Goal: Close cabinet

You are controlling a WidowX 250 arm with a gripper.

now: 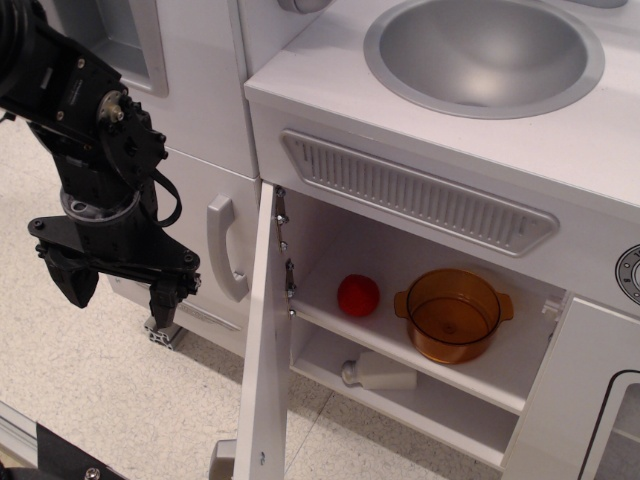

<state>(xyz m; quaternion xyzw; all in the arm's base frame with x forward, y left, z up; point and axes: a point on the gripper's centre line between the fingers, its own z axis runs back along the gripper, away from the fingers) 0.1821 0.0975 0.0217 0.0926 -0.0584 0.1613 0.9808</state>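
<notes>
The cabinet (pixel 420 330) stands open under the sink (pixel 485 55), to the right of the gripper (pixel 118 290), and its door (pixel 268 350) is swung out almost edge-on toward the camera, hanging on metal hinges (pixel 287 262). On the 1 inner shelf (pixel 400 352) there are a red ball (pixel 358 295) and an orange transparent pot (pixel 452 315), and a white bottle (pixel 378 374) lies on the bottom below it. The gripper hangs to the left of the door, apart from it, with its 2 fingers spread and nothing between them. The closing push seems not yet begun; the step in hand looks like the approach. The next move probably calls for the gripper to come against the outer face of the door and push it to the right. The taller door with the curved handle (pixel 226 248) is just behind. No writing or brand can be read.
</notes>
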